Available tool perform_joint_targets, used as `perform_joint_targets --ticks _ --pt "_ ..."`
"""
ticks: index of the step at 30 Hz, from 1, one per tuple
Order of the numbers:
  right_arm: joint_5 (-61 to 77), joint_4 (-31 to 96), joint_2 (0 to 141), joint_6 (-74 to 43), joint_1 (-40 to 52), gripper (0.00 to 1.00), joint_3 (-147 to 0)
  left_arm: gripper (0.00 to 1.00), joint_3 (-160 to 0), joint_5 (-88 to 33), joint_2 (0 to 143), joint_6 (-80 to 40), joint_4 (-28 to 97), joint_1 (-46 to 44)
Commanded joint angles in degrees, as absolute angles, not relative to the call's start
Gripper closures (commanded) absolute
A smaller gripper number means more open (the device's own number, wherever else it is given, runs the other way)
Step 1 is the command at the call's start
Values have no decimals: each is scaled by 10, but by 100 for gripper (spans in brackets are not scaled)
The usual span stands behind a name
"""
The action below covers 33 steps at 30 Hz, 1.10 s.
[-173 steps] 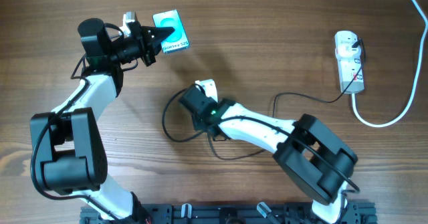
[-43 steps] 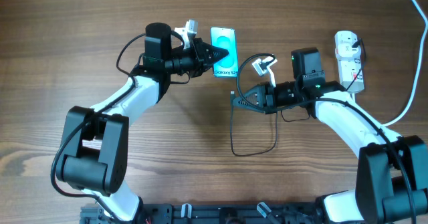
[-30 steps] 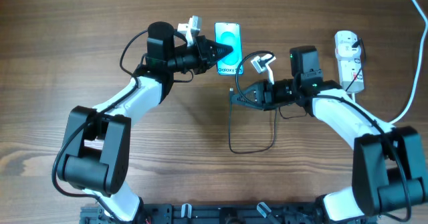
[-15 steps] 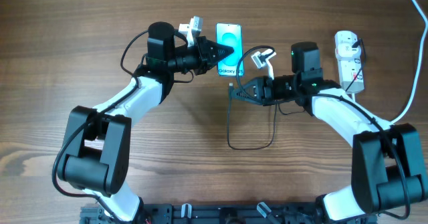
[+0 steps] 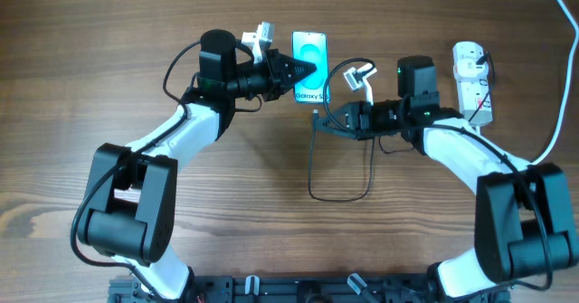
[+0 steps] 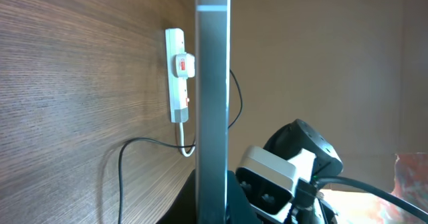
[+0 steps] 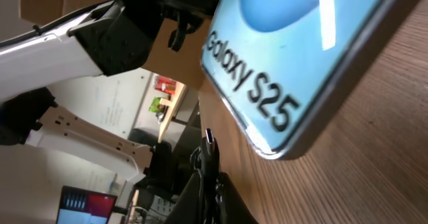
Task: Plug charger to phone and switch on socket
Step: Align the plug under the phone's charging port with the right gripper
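My left gripper (image 5: 301, 71) is shut on the phone (image 5: 308, 65) and holds it off the table, teal screen up, "Galaxy S25" end toward the front. In the left wrist view the phone (image 6: 212, 83) is edge-on between the jaws. My right gripper (image 5: 324, 120) is shut on the charger's connector (image 7: 209, 139), just below the phone's lower end (image 7: 281, 63), metal tip pointing at it with a small gap. The black cable (image 5: 339, 193) loops on the table and runs to the white socket (image 5: 472, 82) at the right, also in the left wrist view (image 6: 177, 73).
The socket's thick white lead (image 5: 543, 149) curves off the top right corner. A white plug (image 5: 485, 63) sits in the socket's far outlet. Both arms reach in toward the table's middle back.
Since several seconds ago both arms have come to the middle with phone and connector. In the last second the right gripper has edged up toward the phone's lower end. The phone holds still.
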State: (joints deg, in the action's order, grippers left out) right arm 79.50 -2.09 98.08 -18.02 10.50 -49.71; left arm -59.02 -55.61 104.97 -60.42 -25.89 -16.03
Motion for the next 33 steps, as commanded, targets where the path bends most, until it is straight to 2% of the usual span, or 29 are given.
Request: perform_joint_targets --ticks 1,33 --pt "818 -37 1000 -202 103 96 -496 96 -601 -573 1050 -605 -274 -163" --pt "821 -116 1009 -273 114 96 -496 96 -601 -573 1050 -607 -275 -163"
